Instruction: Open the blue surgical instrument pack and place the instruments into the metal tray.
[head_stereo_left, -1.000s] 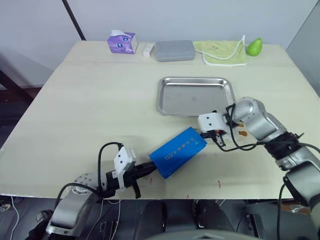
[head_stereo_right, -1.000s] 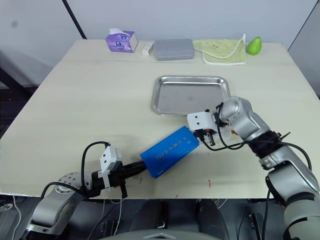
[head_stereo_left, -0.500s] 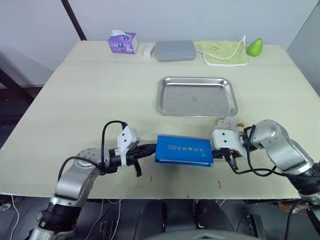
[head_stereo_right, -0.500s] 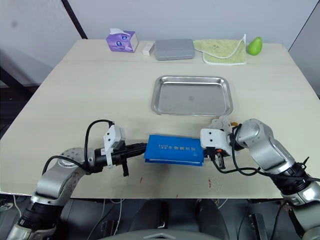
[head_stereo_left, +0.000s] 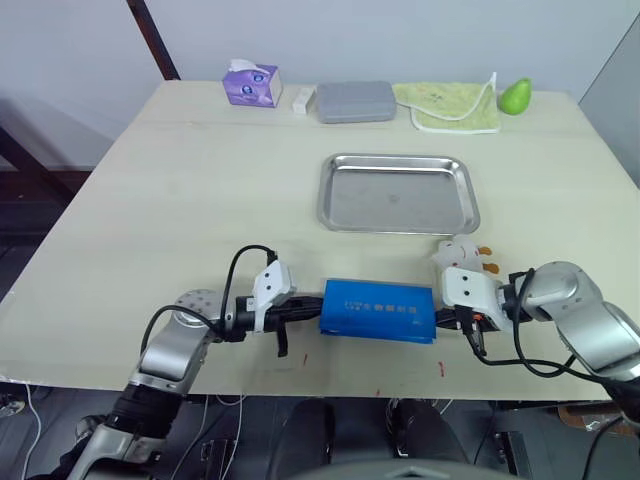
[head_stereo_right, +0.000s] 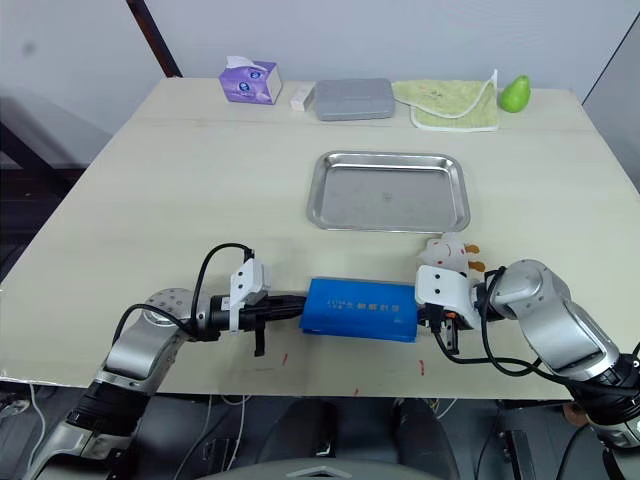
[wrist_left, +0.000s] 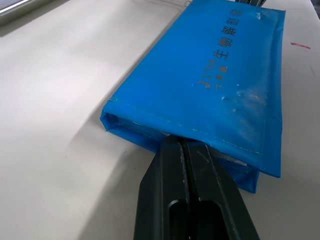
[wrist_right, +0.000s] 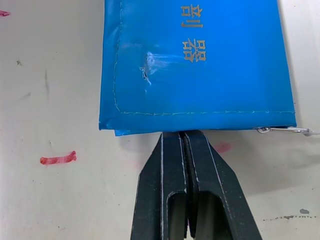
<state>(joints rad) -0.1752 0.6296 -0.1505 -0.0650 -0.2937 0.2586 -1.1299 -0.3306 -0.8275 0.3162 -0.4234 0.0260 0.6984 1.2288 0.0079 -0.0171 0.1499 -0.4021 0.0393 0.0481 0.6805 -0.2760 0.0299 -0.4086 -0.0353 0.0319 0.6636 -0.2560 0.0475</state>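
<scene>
The blue surgical instrument pack (head_stereo_left: 378, 310) lies flat and closed near the table's front edge, its long side parallel to that edge. My left gripper (head_stereo_left: 312, 305) is shut, and its tips touch the pack's left short end (wrist_left: 150, 135). At the other short end (wrist_right: 197, 120) my right gripper (head_stereo_left: 441, 318) is also shut, tips against the edge. A small metal ring (wrist_right: 285, 130) sticks out at one corner of the pack. The metal tray (head_stereo_left: 397, 195) sits empty behind the pack. The instruments are hidden.
Along the far edge stand a purple tissue box (head_stereo_left: 251, 83), a small white block (head_stereo_left: 305, 97), a grey case (head_stereo_left: 354, 101), a green cloth (head_stereo_left: 447, 105) and a green pear-shaped thing (head_stereo_left: 515, 96). Red marks (head_stereo_left: 440, 369) dot the table in front of the pack.
The pack has turned from slanted to parallel with the front edge. My left gripper moved away from the front edge with its end, while my right gripper came back toward the front edge with the other end.
</scene>
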